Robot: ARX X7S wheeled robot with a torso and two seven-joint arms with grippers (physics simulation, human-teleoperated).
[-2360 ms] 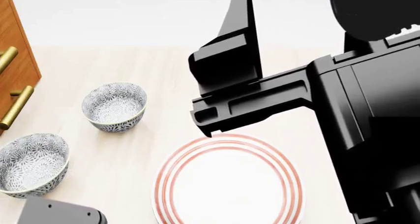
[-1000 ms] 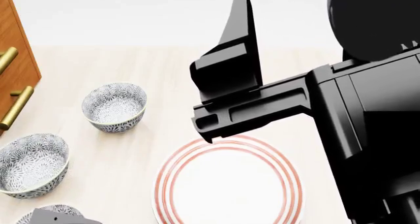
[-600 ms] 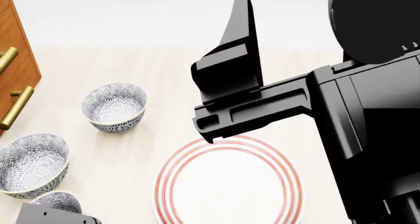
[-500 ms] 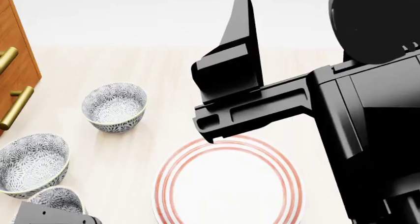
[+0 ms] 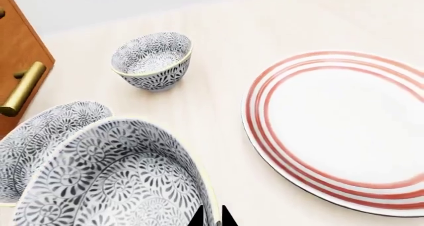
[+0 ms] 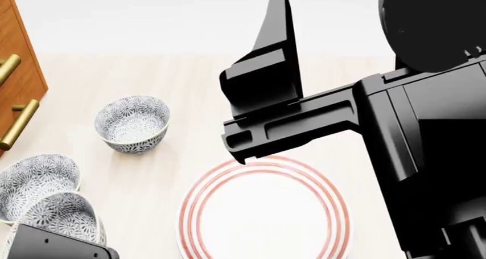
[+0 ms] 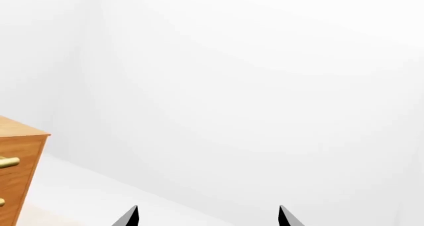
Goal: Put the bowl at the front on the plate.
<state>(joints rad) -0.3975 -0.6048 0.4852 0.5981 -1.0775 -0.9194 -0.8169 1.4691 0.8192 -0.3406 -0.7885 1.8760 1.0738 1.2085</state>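
Because the small, deep, round ceramic bowl with its dense grey-blue floral pattern (image 6: 65, 222) is rigid, glazed and probably slick and breakable, its thin rim is the sensible place to pinch, one finger inside and one outside. That is how the left gripper (image 5: 212, 218) appears to have it: in the left wrist view two dark fingertips sit close together at the bowl's near rim (image 5: 112, 181), closed on the wall as far as can be judged, though the contact itself is at the picture's edge. In the head view the bowl sits at the lower left, tilted, above the gripper body, overlapping a second identical patterned bowl (image 6: 34, 179) just behind it. A wooden cabinet with brass handles (image 6: 15, 71) stands at the far left. Further along, a third patterned bowl (image 6: 133, 122) rests apart on the pale wooden tabletop (image 6: 152, 71). To the right lies the large flat white plate with three thin red rings (image 6: 266, 213), bare, with clear table between it and the bowl. The right gripper (image 7: 208, 216) hangs high above, fingers spread wide, holding nothing; its black arm overhangs the plate's far edge.
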